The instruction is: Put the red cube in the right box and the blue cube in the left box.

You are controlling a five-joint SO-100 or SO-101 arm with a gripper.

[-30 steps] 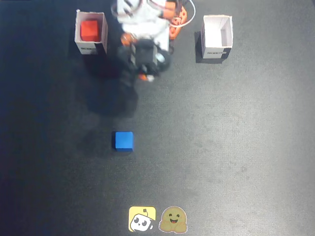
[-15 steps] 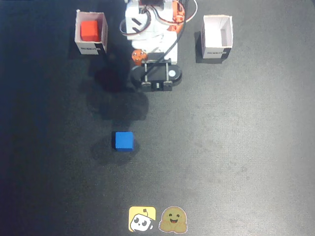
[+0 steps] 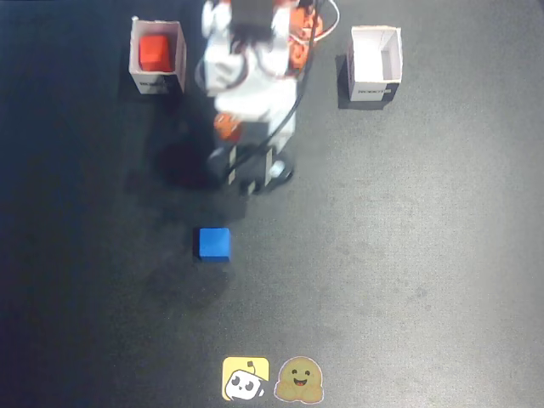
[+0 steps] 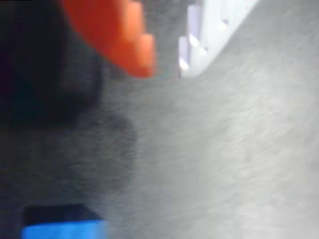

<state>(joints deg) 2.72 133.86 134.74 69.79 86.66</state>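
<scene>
In the fixed view the dark table [image 3: 408,255] fills the picture, and the white and orange arm [image 3: 251,81] reaches from the far edge toward the near side, between two white boxes: the left box [image 3: 157,78] with the red cube [image 3: 154,51] inside it, and the right box [image 3: 375,68], which shows only its white inside. The gripper [image 4: 166,67] appears in the wrist view with its orange finger [image 4: 117,35] and white finger [image 4: 209,30] a little apart and nothing between them. The blue cube [image 3: 213,243] lies on the table just near of the arm's end, also seen at the bottom left of the wrist view [image 4: 62,230], and two small stickers [image 3: 272,379] sit at the near edge.
</scene>
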